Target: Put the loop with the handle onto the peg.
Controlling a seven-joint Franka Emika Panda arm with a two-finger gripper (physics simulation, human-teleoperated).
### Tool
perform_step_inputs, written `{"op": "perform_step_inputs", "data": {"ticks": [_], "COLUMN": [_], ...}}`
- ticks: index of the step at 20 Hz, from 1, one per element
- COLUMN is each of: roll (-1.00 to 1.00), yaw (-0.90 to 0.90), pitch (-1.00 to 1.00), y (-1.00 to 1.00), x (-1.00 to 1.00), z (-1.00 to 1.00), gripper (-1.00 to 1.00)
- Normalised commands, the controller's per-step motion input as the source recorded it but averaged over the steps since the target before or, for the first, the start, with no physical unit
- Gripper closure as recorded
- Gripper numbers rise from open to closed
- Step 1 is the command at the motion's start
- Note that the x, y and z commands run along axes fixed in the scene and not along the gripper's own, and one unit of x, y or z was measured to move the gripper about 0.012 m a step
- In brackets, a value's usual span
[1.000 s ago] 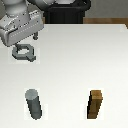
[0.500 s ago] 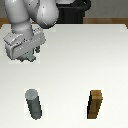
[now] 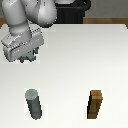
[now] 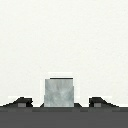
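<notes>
My gripper hangs at the exterior view's left, above the white table and behind the peg. It is open around the loop with the handle, which shows in the wrist view as a grey piece between the two dark fingertips. In the exterior view the hand mostly hides the loop. The peg, a short upright grey cylinder, stands on the table near the front at the exterior view's left, well apart from the gripper.
A brown wooden block stands upright near the front at the exterior view's right. A dark box sits beyond the table's far edge. The white table spans the view.
The hand has turned and come down a little toward the front, closer to the peg. The loop lay in plain sight on the table before; now the hand covers it.
</notes>
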Motion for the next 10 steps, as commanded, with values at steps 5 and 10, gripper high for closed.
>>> {"op": "perform_step_inputs", "data": {"ticks": [5,10], "roll": [0.0,0.0], "yaw": [0.0,0.0], "pitch": [0.0,0.0], "y": [0.0,0.0], "x": [0.0,0.0], "z": [0.0,0.0], "gripper": [-1.0,1.0]}}
